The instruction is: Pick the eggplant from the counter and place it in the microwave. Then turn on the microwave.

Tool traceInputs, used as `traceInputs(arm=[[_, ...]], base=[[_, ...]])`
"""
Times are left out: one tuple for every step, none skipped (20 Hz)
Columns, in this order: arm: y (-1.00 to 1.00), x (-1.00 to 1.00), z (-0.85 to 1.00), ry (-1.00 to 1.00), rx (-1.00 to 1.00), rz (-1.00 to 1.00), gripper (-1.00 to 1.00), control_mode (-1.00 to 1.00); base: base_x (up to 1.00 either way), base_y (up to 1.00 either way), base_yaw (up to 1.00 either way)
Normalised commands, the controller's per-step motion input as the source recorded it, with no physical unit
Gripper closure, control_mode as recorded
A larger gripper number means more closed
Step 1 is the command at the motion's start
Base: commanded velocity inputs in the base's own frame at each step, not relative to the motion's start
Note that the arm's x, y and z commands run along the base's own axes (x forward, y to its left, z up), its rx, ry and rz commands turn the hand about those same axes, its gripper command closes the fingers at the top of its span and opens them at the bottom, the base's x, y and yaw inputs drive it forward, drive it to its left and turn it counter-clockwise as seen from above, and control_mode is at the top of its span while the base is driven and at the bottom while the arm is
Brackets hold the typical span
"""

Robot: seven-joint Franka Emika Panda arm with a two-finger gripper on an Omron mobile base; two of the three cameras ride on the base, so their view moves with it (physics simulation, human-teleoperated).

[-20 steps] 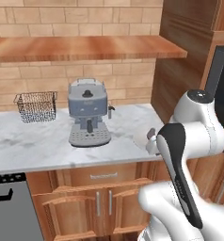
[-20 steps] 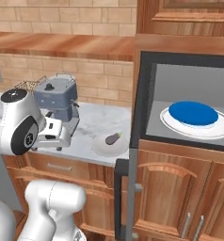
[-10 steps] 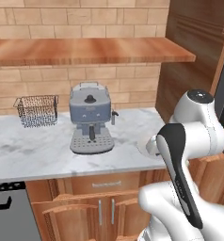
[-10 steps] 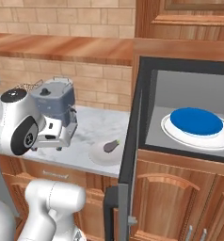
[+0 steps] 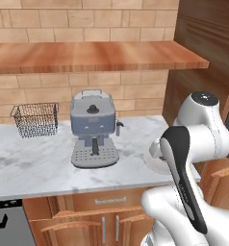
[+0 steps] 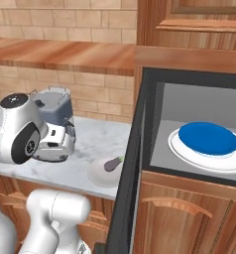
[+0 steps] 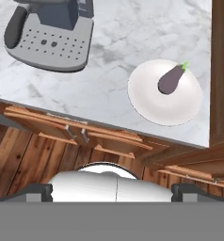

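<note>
The eggplant [image 7: 171, 79] is small and dark purple with a green stem tip. It lies on a white plate [image 7: 151, 101] on the marbled counter [image 7: 132, 28], close to the wooden wall beside the microwave. In the right base view the eggplant [image 6: 113, 163] sits just left of the open microwave [image 6: 154, 124] door. My gripper [image 7: 113, 190] hangs well above the counter's front edge, left of the plate. It is open, with its dark fingertips [image 7: 41, 190] far apart and nothing between them. My gripper [image 6: 65, 144] hovers in front of the coffee machine.
A grey coffee machine [image 5: 94, 127] stands mid-counter, with a wire basket [image 5: 34, 119] far left. The microwave door [image 6: 130, 188] swings out edge-on over the cabinets. Inside, a blue plate [image 6: 207, 138] rests on a white turntable plate [image 6: 189, 154]. A wooden shelf [image 5: 87, 55] runs above.
The whole picture has slid down a little in both base views, so the base has driven nearer. The eggplant has stayed on its plate and the gripper has stayed open.
</note>
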Motion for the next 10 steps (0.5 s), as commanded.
traceInputs(arm=[[0.00,0.00,0.00,0.00,0.00,0.00,-1.00,1.00],[0.00,0.00,0.00,0.00,0.00,0.00,-1.00,1.00],[0.00,0.00,0.00,0.00,0.00,0.00,-1.00,1.00],[0.00,0.00,0.00,0.00,0.00,0.00,-1.00,1.00],[0.00,0.00,0.00,0.00,0.00,0.00,-1.00,1.00],[0.00,0.00,0.00,0.00,0.00,0.00,-1.00,1.00],[0.00,0.00,0.00,0.00,0.00,0.00,-1.00,1.00],[0.00,0.00,0.00,0.00,0.00,0.00,-1.00,1.00],[0.00,0.00,0.00,0.00,0.00,0.00,-1.00,1.00],[0.00,0.00,0.00,0.00,0.00,0.00,-1.00,1.00]], base=[[0.45,0.01,0.00],[0.34,0.00,0.00],[0.31,0.00,0.00],[0.24,0.00,0.00],[0.17,0.00,0.00],[0.11,0.00,0.00],[0.00,0.00,0.00],[0.00,0.00,0.00],[0.00,0.00,0.00],[0.00,0.00,0.00]])
